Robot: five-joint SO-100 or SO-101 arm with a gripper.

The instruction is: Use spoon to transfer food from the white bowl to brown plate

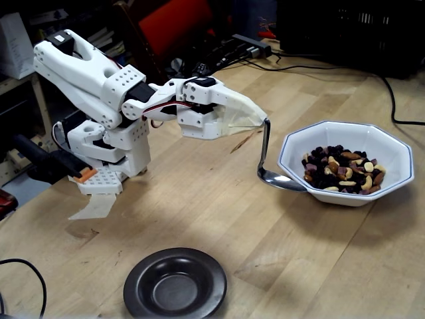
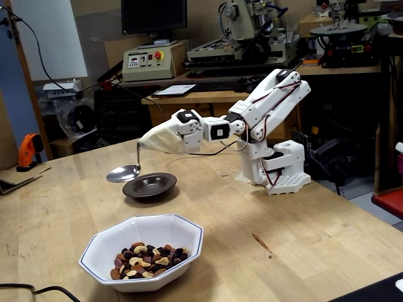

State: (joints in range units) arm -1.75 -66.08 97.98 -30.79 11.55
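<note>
The scoop is not yet made. The gripper point(image 1: 255, 119) (wrapped in a tan cover, so its jaws are hidden) carries the spoon point(image 1: 279, 179), clamped by the handle. Its empty oval bowl hangs in the air short of the white bowl point(image 1: 392, 143), away from the food point(image 1: 342, 171). Next, it needs to dig into the mix, then swing to the brown plate point(image 1: 174, 287).

workshop, wooden workbench point(image 2: 327, 233), machine tools point(image 2: 252, 31)

A light wooden workbench point(image 1: 219, 219) carries the white bowl point(image 1: 345, 161), the brown plate point(image 1: 175, 284) well apart from it, and the arm's base point(image 1: 106, 179).
</note>
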